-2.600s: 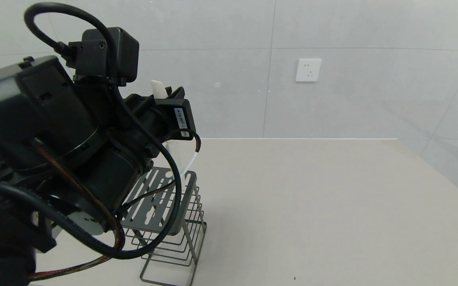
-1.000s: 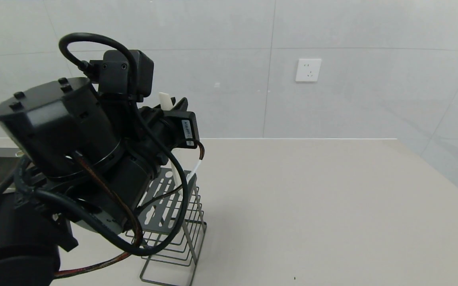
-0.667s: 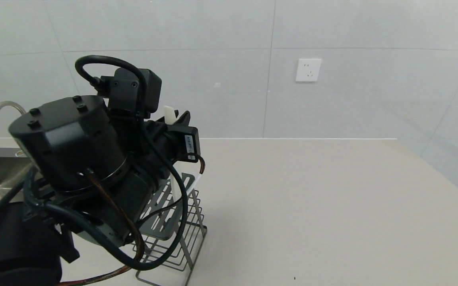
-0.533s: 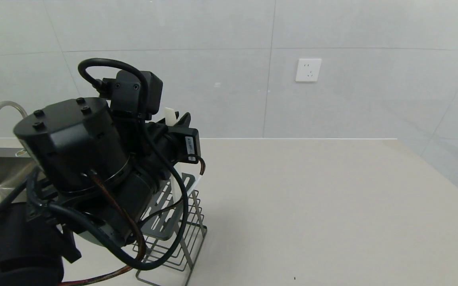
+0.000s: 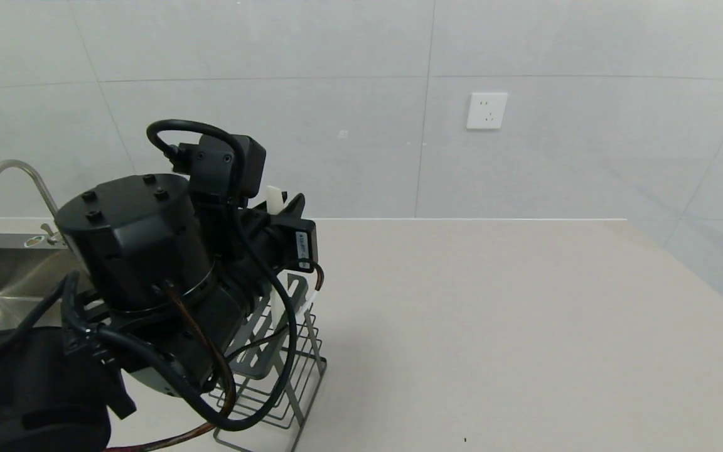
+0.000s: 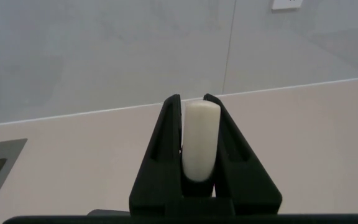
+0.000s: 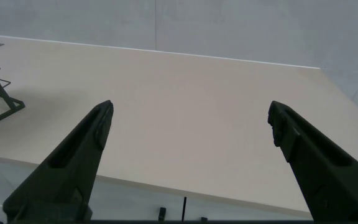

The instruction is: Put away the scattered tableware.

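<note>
White utensil handle (image 6: 200, 140) stands upright, pinched in the left gripper (image 6: 192, 104) above the wire rack (image 5: 302, 351).

Matte black left arm (image 5: 148, 263): screw-studded round cap (image 5: 124, 202), looping cable (image 5: 176, 127), white label (image 5: 302, 242), wedge-shaped fingers (image 6: 160, 163).

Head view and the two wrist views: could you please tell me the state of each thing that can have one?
left gripper, shut on the white handle
white handle, clamped between the fingers, end sticking out, rest hidden
right gripper, open, holding nothing
rack, upright on the counter, under the left gripper
faucet, no water seen running
wall outlet, nothing plugged in
</note>
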Robot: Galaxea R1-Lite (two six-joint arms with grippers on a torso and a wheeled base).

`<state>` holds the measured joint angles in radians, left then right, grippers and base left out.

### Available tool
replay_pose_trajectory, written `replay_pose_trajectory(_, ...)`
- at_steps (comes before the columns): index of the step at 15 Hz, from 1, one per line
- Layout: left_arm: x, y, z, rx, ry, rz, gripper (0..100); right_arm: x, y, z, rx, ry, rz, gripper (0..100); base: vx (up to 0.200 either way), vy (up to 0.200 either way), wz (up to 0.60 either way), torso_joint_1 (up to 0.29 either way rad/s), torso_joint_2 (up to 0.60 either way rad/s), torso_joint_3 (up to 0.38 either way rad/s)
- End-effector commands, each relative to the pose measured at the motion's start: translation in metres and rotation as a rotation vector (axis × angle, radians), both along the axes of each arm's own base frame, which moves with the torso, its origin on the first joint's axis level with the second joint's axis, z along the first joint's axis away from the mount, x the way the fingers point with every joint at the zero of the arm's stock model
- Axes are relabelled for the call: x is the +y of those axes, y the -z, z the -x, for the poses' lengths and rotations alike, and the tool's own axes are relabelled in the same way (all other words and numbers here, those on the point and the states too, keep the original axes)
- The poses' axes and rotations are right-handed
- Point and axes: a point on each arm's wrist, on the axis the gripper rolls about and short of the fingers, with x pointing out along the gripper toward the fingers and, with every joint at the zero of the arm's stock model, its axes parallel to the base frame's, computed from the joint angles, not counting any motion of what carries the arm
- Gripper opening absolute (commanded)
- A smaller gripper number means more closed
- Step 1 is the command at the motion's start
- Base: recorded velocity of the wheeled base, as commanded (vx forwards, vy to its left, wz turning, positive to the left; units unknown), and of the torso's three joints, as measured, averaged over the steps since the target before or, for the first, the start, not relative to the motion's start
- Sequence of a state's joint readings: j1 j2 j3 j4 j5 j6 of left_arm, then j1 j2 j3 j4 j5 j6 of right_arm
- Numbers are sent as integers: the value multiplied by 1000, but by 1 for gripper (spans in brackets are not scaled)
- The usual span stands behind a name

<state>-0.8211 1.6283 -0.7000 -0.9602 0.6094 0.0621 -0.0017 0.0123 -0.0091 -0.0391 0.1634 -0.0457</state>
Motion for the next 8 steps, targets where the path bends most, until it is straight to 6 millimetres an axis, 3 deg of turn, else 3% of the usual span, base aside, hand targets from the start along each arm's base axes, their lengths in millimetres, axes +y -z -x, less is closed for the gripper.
replay_pose_trajectory(1,3,7,-1,18,-6,-15,0,0,0,0,2,-1,0,100,0,0,0,0,0,0)
replay_pose_trajectory(3,3,8,-1,24,0,-5,0,0,0,0,1,-1,0,100,0,0,0,0,0,0)
replay_pose_trajectory(4,2,8,-1,26,20,-3,100,0,0,0,1,-1,0,100,0,0,0,0,0,0)
replay_pose_trajectory(8,9,12,-6,34,17,-9,100,0,0,0,-1,-1,0,100,0,0,0,0,0,0)
